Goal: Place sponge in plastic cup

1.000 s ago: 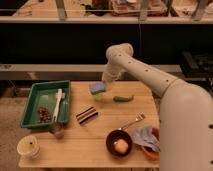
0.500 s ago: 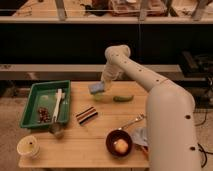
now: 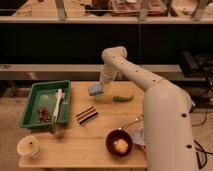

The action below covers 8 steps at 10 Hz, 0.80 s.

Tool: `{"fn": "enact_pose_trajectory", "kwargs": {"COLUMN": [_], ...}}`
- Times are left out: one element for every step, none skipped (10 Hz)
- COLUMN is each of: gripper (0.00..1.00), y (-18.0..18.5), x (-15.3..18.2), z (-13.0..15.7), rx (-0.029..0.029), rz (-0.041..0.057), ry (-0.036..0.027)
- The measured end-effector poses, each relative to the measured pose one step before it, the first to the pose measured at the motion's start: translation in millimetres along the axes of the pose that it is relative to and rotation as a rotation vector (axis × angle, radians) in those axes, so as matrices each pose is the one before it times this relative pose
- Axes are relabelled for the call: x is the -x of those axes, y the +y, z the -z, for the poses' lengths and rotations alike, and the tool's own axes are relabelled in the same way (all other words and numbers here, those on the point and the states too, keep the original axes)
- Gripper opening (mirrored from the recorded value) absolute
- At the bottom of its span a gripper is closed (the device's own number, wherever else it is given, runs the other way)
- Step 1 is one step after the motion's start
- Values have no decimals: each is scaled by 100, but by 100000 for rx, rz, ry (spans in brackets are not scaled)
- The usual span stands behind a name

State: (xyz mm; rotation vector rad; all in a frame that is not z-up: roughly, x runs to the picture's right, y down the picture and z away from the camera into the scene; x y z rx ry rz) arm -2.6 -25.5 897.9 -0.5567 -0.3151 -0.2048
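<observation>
The blue sponge (image 3: 96, 89) is above the back middle of the wooden table (image 3: 95, 145). My gripper (image 3: 102, 81) hangs right over it, at its upper right edge, with the arm coming in from the right. The clear plastic cup (image 3: 57, 130) stands near the front right corner of the green tray (image 3: 31, 107), well to the left front of the sponge.
The green tray holds a white utensil (image 3: 59, 104) and dark bits. A green pepper (image 3: 123, 98) lies right of the sponge. A striped object (image 3: 86, 114), a fork (image 3: 131, 122), a dark bowl (image 3: 120, 145) and a white cup (image 3: 30, 147) are on the table.
The arm has swung a little to the left and lower, bringing the gripper and the sponge down together.
</observation>
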Motion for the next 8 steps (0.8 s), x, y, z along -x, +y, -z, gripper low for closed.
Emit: {"fn": "enact_pose_trajectory", "kwargs": {"gripper": [80, 80, 80, 80, 80, 80, 80, 80], "y": [-43, -15, -17, 1, 87, 24, -18, 39], "x": [-52, -21, -99, -154, -165, -13, -312, -359], "z": [-172, -101, -152, -70, -58, 60, 543, 236], "rx": [-273, -115, -169, 38, 234, -24, -575, -257], "rz": [-816, -383, -635, -782, -685, -280, -1025, -507], "ry": [710, 272, 120, -476, -619, -711, -1699, -47]}}
